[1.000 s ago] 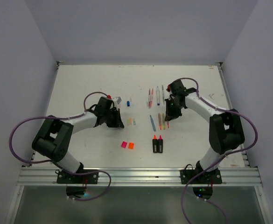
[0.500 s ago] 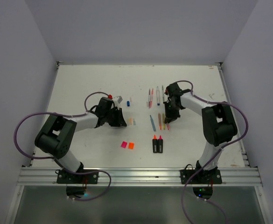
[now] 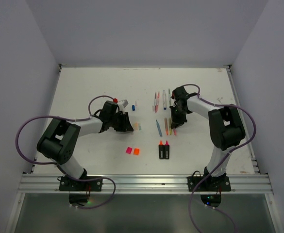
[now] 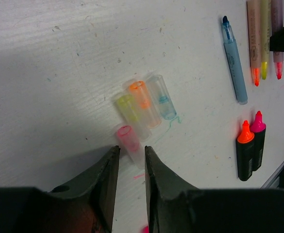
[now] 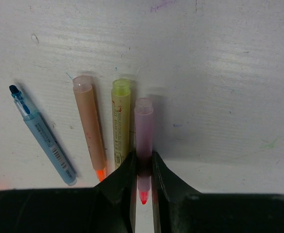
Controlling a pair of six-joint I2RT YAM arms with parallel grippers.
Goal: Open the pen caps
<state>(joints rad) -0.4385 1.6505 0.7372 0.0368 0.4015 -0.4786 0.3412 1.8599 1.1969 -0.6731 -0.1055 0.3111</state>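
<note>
In the left wrist view, my left gripper (image 4: 132,148) stands open low over the table. A pale pink pen cap (image 4: 128,138) lies loose at its fingertips, with a gap on each side. Beside it lie a yellow cap (image 4: 128,108), an orange cap (image 4: 143,97) and a clear blue-tinted cap (image 4: 162,96). My right gripper (image 5: 143,156) is shut on the barrel of an uncapped pink pen (image 5: 143,127), whose red tip shows between the fingers. From above, the left gripper (image 3: 127,127) is beside the cap cluster (image 3: 137,126), and the right gripper (image 3: 175,120) is over the pen row.
A yellow pen (image 5: 120,121), a tan pen (image 5: 89,127) and a blue pen (image 5: 43,137) lie left of the held pen. Two black highlighters (image 3: 164,150) and stubby pink (image 3: 128,150) and orange caps (image 3: 136,151) sit nearer the arms. More pens (image 3: 160,100) and small caps (image 3: 134,105) lie farther back.
My left gripper's jaws have parted, leaving the pink cap on the table by the other caps. The right arm has lowered slightly, still holding the pink pen.
</note>
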